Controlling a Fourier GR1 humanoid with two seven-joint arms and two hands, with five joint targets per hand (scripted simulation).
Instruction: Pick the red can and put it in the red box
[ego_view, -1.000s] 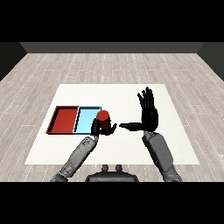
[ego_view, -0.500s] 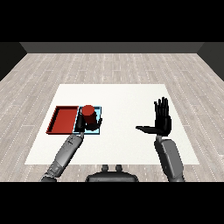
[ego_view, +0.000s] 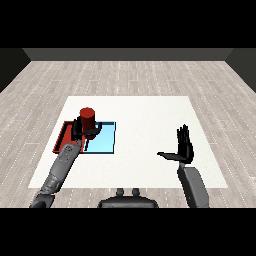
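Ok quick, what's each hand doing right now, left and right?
Left hand: closed around the red can, held over the trays.
Right hand: open, fingers straight, holding nothing.

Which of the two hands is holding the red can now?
The left hand, curled round the red can; the right hand is open and holds nothing.

We are finding no text, label, brand, number or sign that can be read anywhere. We are seeing plain faces only on the red can (ego_view: 87, 118), the red tray (ego_view: 63, 141), the light blue tray (ego_view: 104, 140) and the table (ego_view: 145, 125).
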